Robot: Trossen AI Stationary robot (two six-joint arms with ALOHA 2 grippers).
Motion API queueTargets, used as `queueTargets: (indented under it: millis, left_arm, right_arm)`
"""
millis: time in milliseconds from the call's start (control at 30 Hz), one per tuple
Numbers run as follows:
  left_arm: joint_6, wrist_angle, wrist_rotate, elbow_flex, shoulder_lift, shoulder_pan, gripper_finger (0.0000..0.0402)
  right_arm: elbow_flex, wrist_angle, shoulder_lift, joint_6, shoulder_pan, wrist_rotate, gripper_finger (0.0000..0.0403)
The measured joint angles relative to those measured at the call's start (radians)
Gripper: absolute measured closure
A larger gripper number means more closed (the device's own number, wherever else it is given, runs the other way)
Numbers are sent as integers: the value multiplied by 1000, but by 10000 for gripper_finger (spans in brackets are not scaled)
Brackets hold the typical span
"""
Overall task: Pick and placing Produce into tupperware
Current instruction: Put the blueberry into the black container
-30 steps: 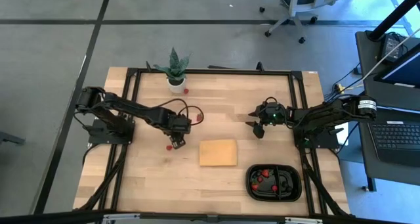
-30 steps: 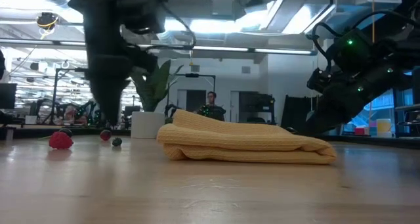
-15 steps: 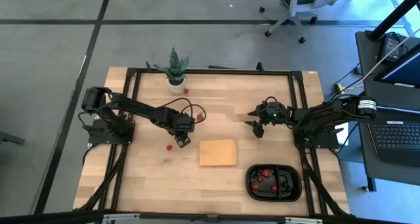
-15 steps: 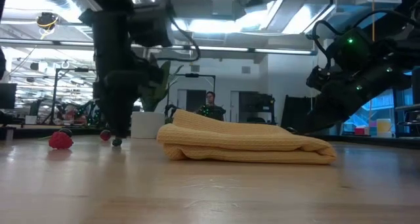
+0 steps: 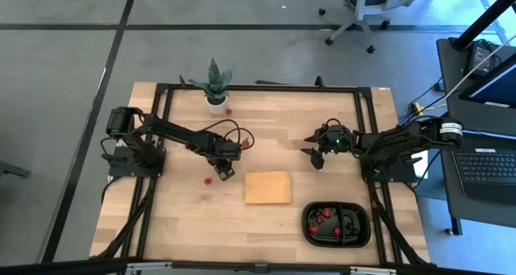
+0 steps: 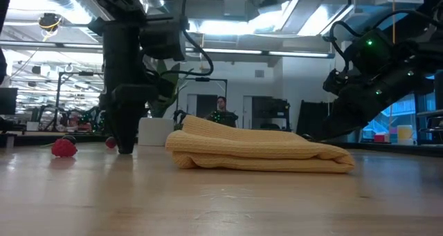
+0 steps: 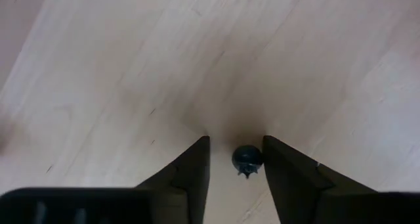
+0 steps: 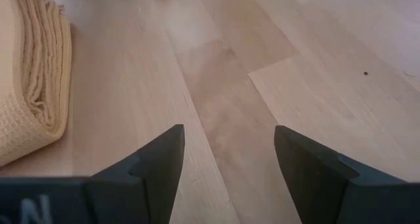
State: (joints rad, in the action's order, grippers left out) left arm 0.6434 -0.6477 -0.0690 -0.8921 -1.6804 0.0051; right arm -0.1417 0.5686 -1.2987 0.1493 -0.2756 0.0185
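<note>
A small dark berry (image 7: 247,161) lies on the wood table. My left gripper (image 7: 236,141) points straight down over it and is open, one finger on each side of the berry. In the high view this gripper (image 5: 222,172) is left of the tan pad. A red strawberry (image 5: 207,179) lies just beside it, and another red piece (image 6: 111,142) lies farther back. The black tupperware (image 5: 307,218), at the near right, holds several red and dark pieces. My right gripper (image 5: 316,156) waits open above the table, right of centre. My left gripper comes at the dark berry from above with a finger on each side. A gap shows between the berry and one finger. The other finger (image 7: 279,161) stands right at the berry's side, and I cannot tell whether it touches. The berry rests on the table.
A folded tan pad (image 5: 268,187) lies at the table's middle, between the left gripper and the tupperware. A potted spiky plant (image 5: 214,85) stands at the far edge with a red piece (image 5: 229,111) beside it. A black frame runs round the table.
My left gripper has come down to the table and gone a little toward the tan pad. It now stands around the dark berry, which the low view no longer shows. The berry and the strawberry have stayed where they were.
</note>
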Motion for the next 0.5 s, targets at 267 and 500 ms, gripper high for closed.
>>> queueTargets:
  millis: [267, 500]
  left_arm:
    - [-1, -2, 5, 0, -1, 0, 335]
    - [-12, -3, 8, 0, -1, 0, 353]
  right_arm:
    - [0, 0, 0, 0, 0, 0, 166]
    - [0, 0, 0, -1, 0, 0, 166]
